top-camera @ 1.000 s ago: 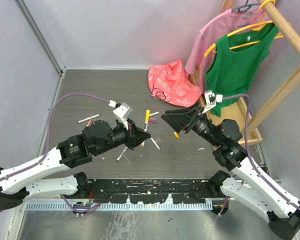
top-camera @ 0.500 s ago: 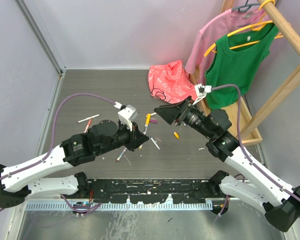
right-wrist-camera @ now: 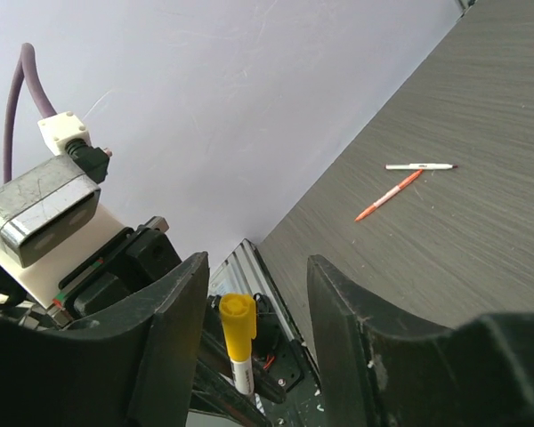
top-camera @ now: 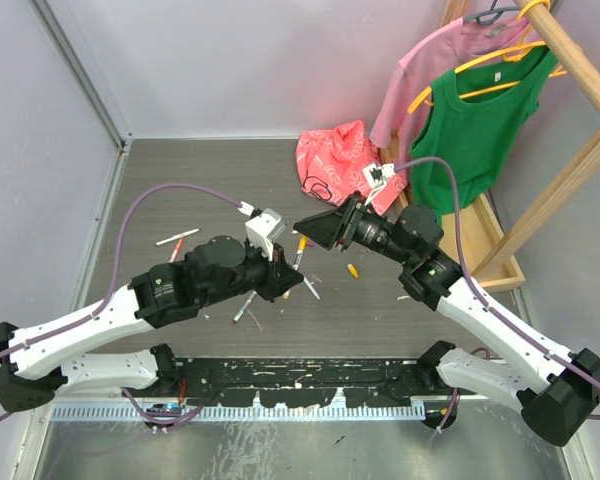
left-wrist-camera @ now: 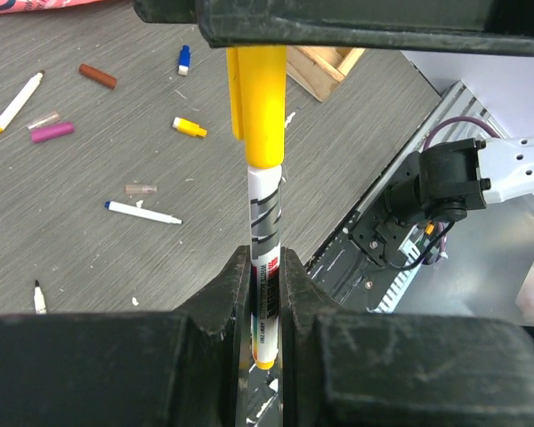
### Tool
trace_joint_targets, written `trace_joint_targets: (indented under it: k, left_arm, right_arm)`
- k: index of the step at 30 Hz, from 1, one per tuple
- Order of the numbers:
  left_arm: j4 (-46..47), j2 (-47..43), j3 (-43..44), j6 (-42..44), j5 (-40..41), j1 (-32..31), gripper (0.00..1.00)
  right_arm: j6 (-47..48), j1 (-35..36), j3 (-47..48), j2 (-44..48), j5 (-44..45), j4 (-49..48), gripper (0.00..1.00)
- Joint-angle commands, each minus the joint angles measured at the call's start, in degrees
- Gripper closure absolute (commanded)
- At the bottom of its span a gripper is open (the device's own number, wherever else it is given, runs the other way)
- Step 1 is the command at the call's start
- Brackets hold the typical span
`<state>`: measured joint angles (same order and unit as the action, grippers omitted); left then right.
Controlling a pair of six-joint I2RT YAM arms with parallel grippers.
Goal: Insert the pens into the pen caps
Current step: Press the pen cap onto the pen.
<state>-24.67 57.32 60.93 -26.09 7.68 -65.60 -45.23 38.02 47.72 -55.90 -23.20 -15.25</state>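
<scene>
while the left gripper [left-wrist-camera: 265,267] pinches the white pen [left-wrist-camera: 265,209] mid-frame and the yellow cap [left-wrist-camera: 259,107] sits on its top end, the right gripper [right-wrist-camera: 254,285] stands wide around that cap, so a half-seated cap could slip off if the arms part crookedly.

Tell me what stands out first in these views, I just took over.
The two hands meet in mid-air above the table: the left hand clamps a white pen wearing a yellow cap, which sits between the open fingers of the right hand. Loose pens and caps litter the grey surface below, and a pink bag lies at the far side.
</scene>
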Motion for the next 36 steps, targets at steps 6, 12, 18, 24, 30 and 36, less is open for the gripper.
trace_joint_targets:
  k: [6, 12, 18, 24, 30, 36]
  left_arm:
    - [1.1, 0.6, 3.1, 0.9, 0.1, 0.1, 1.0]
    - [1.4, 1.0, 3.2, 0.8, 0.6, 0.1, 1.0]
    - [2.0, 1.4, 3.3, 1.0, 1.3, 0.1, 1.0]
    - [2.7, 1.5, 3.1, 0.5, 1.6, 0.1, 1.0]
    - [6.3, -0.1, 2.0, -1.2, 3.4, 0.1, 1.0]
    - [7.0, -0.8, 3.5, -2.1, 5.1, 0.1, 1.0]
  right_arm:
    - [-0.9, 0.2, 1.8, 0.4, -2.5, -3.4, 0.54]
    - [-1.4, 0.4, 1.6, -0.1, -3.2, -4.3, 0.6]
    - [-1.5, 0.7, 0.2, 0.4, -3.3, -4.5, 0.74]
    - [-1.5, 0.7, -1.0, 1.1, -2.7, -4.5, 0.88]
    - [0.1, 1.5, -1.5, 0.9, -2.6, -2.7, 1.0]
    - [4.4, 4.2, -0.6, 0.7, -0.3, 3.1, 1.0]
